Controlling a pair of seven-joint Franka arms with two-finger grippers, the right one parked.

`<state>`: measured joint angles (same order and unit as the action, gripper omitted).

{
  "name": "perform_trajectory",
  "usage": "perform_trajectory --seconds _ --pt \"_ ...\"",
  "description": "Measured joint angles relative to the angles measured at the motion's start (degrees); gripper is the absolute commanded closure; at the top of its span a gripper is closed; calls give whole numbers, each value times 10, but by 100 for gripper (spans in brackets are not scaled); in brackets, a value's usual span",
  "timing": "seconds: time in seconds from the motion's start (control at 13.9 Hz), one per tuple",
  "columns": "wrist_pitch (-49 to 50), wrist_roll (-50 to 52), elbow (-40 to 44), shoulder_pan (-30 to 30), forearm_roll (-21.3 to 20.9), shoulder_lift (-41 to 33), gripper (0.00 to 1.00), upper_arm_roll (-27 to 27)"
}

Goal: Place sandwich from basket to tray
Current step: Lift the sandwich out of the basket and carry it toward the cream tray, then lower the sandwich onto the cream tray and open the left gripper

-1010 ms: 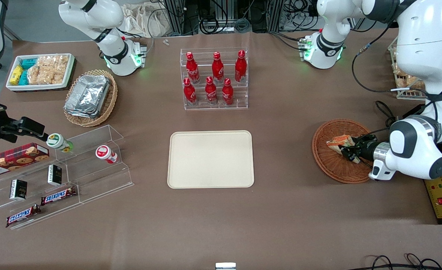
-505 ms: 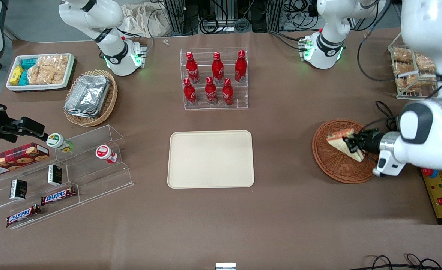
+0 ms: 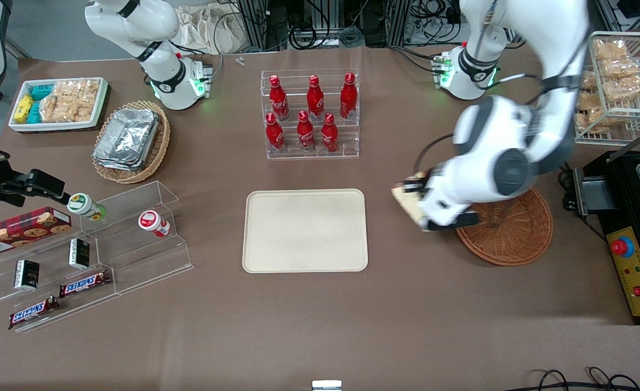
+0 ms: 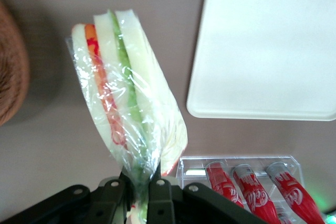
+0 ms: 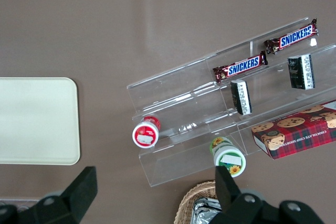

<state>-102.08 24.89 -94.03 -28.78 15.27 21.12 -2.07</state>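
My left gripper [image 4: 140,190] is shut on the sandwich [image 4: 123,103], a plastic-wrapped wedge of pale bread with green and orange-red filling. In the front view the gripper [image 3: 419,202] holds the sandwich [image 3: 407,200] in the air above the bare table, between the reddish-brown basket [image 3: 507,231] and the cream tray [image 3: 305,230]. The basket has nothing in it. The tray [image 4: 268,45] lies flat and bare. The basket's rim [image 4: 9,72] shows in the left wrist view too.
A clear rack of red cola bottles [image 3: 310,114] stands farther from the camera than the tray. A wire rack of snack bags [image 3: 619,81] and a black appliance [image 3: 632,217] sit at the working arm's end. Clear shelves of snacks [image 3: 81,255] lie toward the parked arm's end.
My gripper has lifted the sandwich out of the basket and carried it toward the tray. The arm has swung over the basket's edge.
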Motion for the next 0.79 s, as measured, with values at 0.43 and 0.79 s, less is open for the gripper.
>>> perform_trajectory --seconds 0.43,0.79 --pt "-101 1 28 -100 -57 115 100 0" --pt "-104 0 96 -104 -58 179 74 0"
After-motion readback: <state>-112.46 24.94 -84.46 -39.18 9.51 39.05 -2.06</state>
